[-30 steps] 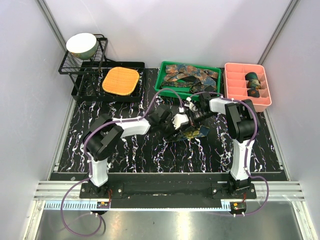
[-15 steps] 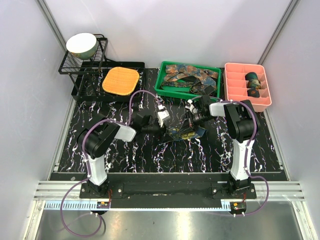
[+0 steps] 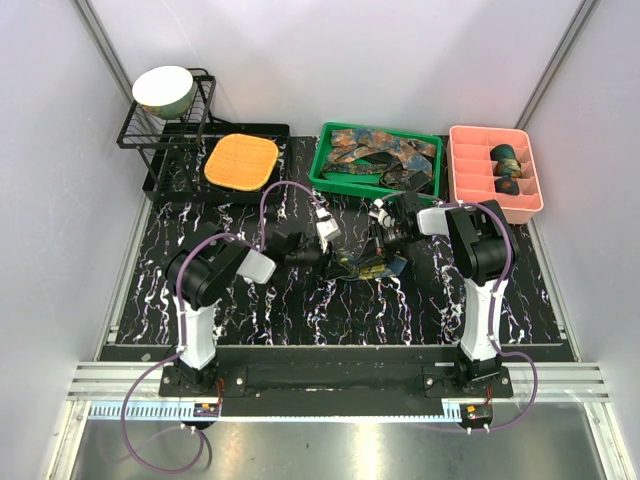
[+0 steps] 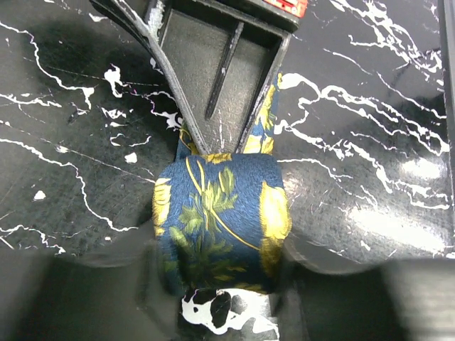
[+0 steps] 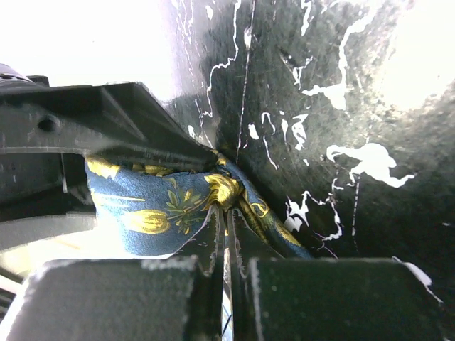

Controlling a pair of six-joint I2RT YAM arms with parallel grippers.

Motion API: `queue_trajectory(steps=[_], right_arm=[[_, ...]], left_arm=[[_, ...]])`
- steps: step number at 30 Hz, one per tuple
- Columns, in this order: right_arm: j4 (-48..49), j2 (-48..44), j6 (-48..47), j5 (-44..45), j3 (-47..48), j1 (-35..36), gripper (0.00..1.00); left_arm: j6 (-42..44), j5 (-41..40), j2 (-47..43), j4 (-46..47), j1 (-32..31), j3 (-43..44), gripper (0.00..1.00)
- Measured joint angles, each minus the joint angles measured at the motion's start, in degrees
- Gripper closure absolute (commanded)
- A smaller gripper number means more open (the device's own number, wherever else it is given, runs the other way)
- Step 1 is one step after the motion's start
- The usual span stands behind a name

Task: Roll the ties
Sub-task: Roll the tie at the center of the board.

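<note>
Overhead first: the tie (image 3: 366, 266) lies on the table (image 3: 250, 300), between left gripper (image 3: 312, 250) and right gripper (image 3: 386, 238). It's too small here to read either grip.

Left wrist now: the blue-and-gold roll is lodged between the left jaws. They're blurred, so squeezing or merely flanking, I can't tell. I'd keep the roll snug and the strip taut while turning.

Right wrist: jaws pressed together, pinching the fabric just beside the roll. The strip's far end is hidden.
</note>
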Motion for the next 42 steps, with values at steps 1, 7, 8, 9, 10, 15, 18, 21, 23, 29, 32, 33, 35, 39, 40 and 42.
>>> queue_trajectory(steps=[1,7,8,9,10,15,18,21,23,29,32,33,35,39,40,42], right_arm=[[0.0,0.0,0.0,0.0,0.0,0.0,1.0],[-3.1,1.9,-0.7,-0.4,2.9,0.0,0.78],[-4.0,2.4,-1.1,-0.5,3.8,0.0,0.75],[-5.1,2.7,-1.4,-0.5,4.6,0.1,0.72],[-6.4,2.8,-2.0,-0.3,5.4,0.2,0.67],[-13.2,3.0,-4.7,2.6,9.9,0.3,0.56],[-17.6,3.1,-7.0,4.9,13.0,-0.2,0.54],[-21.2,3.1,-8.1,4.9,14.4,-2.1,0.57],[-23.5,3.0,-8.4,4.2,14.6,-4.0,0.61],[-26.9,-0.8,-8.4,3.4,10.1,-7.3,0.76],[-26.9,-1.1,-8.0,3.7,8.6,-6.6,0.8],[-26.6,-1.0,-7.9,4.2,8.3,-6.4,0.82],[-25.9,-0.7,-7.6,5.1,8.3,-6.1,0.84],[-24.2,1.7,-6.5,8.4,9.1,-6.1,0.91],[-24.5,2.5,-6.0,8.3,9.5,-6.1,0.96],[-25.6,3.3,-5.0,8.5,10.3,-6.1,1.0]], left_arm=[[0.0,0.0,0.0,-0.4,0.0,0.2,0.73],[7.3,-1.4,-2.2,-13.0,-0.5,4.0,1.0],[9.4,-2.7,-3.1,-16.0,-0.9,4.6,1.0],[11.9,-4.0,-3.9,-19.2,-1.4,5.3,1.0],[14.1,-5.3,-4.5,-22.0,-2.0,6.1,1.0],[21.2,-11.2,-5.4,-33.6,-4.5,11.0,1.0],[23.7,-14.7,-5.4,-38.8,-5.7,13.8,1.0],[25.2,-17.5,-4.9,-41.8,-7.3,15.7,1.0],[25.4,-18.6,-3.8,-43.1,-8.2,17.6,1.0],[24.0,-20.1,-1.2,-45.3,-9.1,21.8,1.0],[23.2,-20.2,-0.8,-46.7,-9.1,22.9,1.0],[23.1,-20.3,-0.8,-46.9,-9.1,23.1,1.0],[23.1,-20.3,-0.7,-47.2,-9.1,23.3,1.0],[23.6,-20.2,-0.7,-47.8,-9.0,23.5,1.0],[23.8,-20.1,-0.7,-47.8,-9.0,23.5,1.0],[24.2,-19.7,-0.9,-47.9,-8.9,23.5,1.0]])
